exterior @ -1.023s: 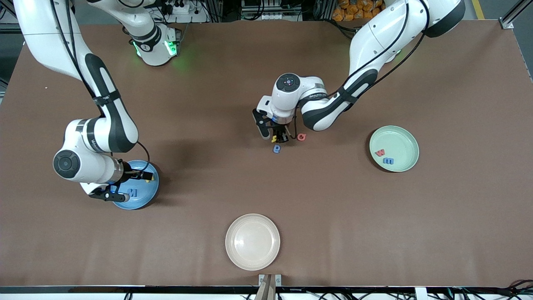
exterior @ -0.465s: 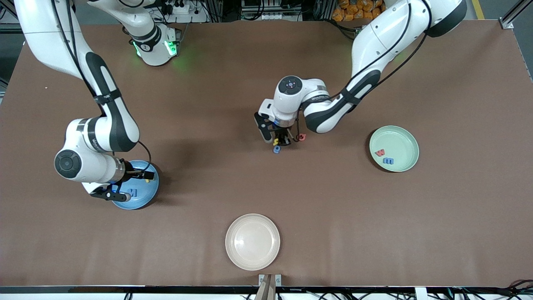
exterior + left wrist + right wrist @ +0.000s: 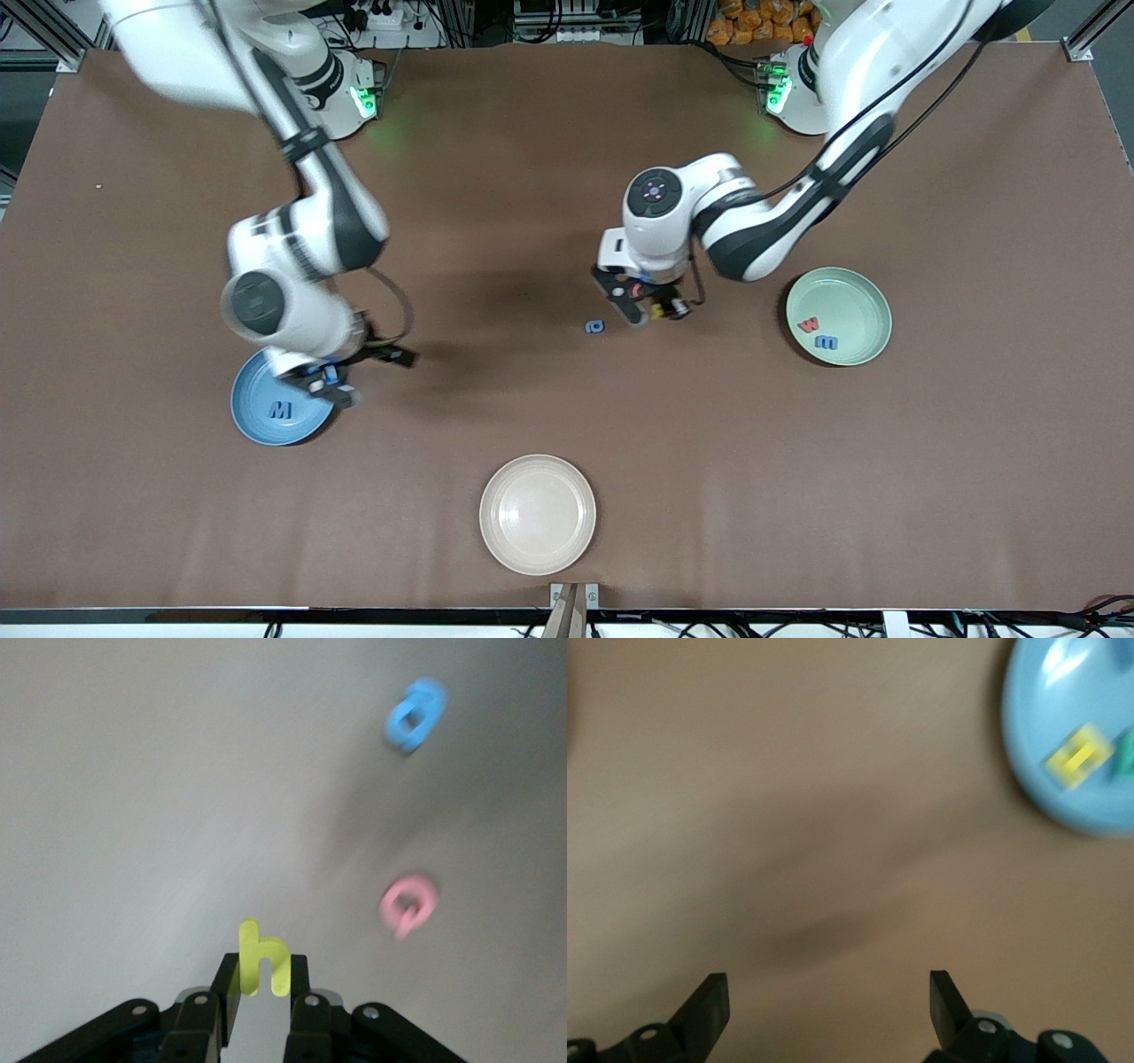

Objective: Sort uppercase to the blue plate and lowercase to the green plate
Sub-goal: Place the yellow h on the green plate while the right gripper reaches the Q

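Brown tabletop, green plate (image 3: 838,316) as landmark, holding red w (image 3: 808,325) plus 1 blue letter (image 3: 827,342). Left gripper (image 3: 257,992) pinches yellow h (image 3: 262,962), aloft beside plate. Next: carry h over plate, release. Right gripper (image 3: 824,997) wide open, empty, beside blue plate (image 3: 278,409).

Even overhead light, soft arm shadows on the table (image 3: 797,496); both wrist views motion-blurred.

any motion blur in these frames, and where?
Front view: right arm smeared, its right gripper soft by the blue plate. Left wrist view: blue letter and red Q streaked; held yellow h sharp. Right wrist view: plate and yellow H smeared.
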Motion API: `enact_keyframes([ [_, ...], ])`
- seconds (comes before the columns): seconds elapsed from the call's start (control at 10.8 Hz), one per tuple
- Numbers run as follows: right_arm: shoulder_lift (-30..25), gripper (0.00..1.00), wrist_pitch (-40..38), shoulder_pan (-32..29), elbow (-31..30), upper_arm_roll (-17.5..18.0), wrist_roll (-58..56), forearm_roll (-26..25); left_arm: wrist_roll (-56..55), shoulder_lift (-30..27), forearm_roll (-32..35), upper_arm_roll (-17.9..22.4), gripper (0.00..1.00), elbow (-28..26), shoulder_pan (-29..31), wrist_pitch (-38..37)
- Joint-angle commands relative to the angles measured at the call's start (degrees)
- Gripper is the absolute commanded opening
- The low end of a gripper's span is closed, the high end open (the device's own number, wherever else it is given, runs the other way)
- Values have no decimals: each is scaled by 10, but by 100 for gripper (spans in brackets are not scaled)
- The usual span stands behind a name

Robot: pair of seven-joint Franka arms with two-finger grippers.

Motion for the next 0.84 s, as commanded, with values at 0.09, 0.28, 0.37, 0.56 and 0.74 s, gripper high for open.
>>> enact_keyframes([
  [0.09,18,100,84,84,7,44,194,-7,16,-53,-19,-138,0,-100,260,-23],
  [0.28,36,100,124,157,15,43,287,-12,25,-48,-19,-212,0,-143,428,-18],
  [0.37,59,100,125,191,46,42,335,-31,65,-46,-19,-229,0,-149,488,-18],
  [0.56,142,100,115,258,143,36,469,-138,143,-13,-19,-228,0,-151,572,6],
  [0.74,199,100,102,291,205,35,517,-193,171,17,-19,-214,0,-153,604,38],
])
